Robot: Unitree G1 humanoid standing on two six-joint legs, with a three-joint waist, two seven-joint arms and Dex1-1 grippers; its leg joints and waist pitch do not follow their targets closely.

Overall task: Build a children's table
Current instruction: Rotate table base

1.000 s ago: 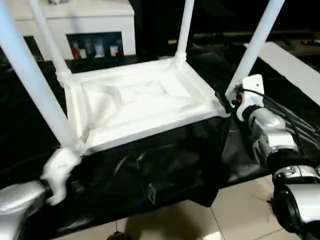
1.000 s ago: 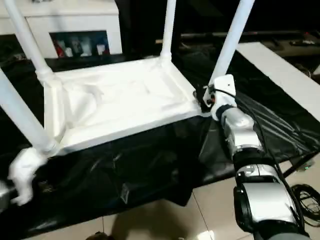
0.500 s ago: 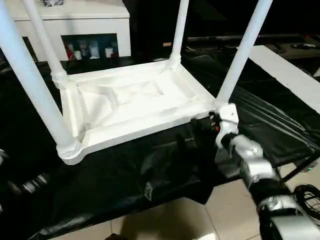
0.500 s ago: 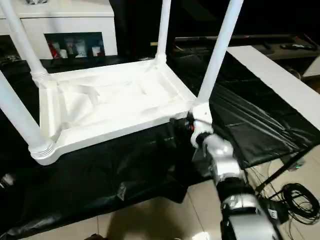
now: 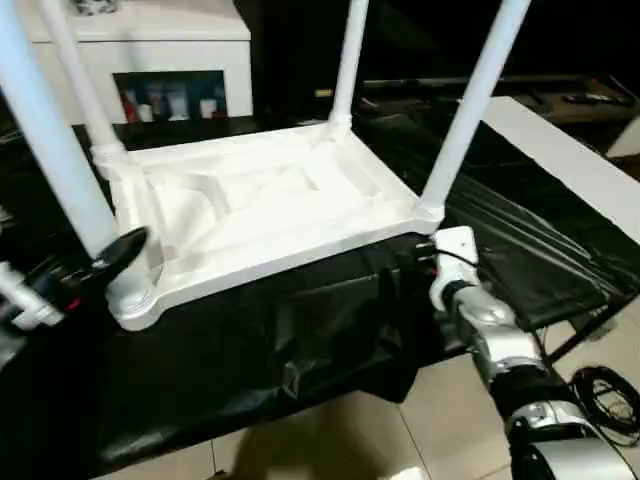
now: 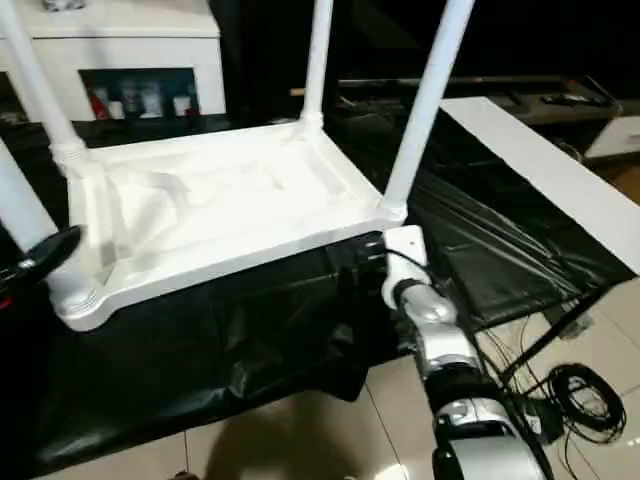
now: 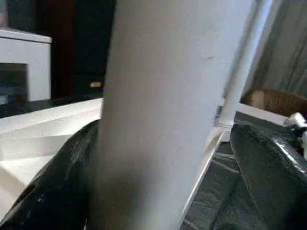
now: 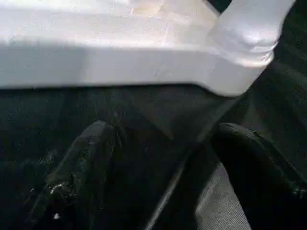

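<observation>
While the upturned tabletop (image 5: 265,215) lies on the black-covered desk (image 5: 300,340) with four legs (image 5: 470,110) standing up, the left pincer (image 7: 163,158) spreads wide around the near-left leg (image 5: 50,140). Right pincer (image 8: 158,158) gapes empty beside the near-right corner socket (image 8: 249,33).

I see my right end effector (image 6: 352,268) just below the upturned tabletop's (image 6: 215,205) near corner, where one leg (image 6: 425,100) stands, over the black-draped desk (image 6: 250,350).
</observation>
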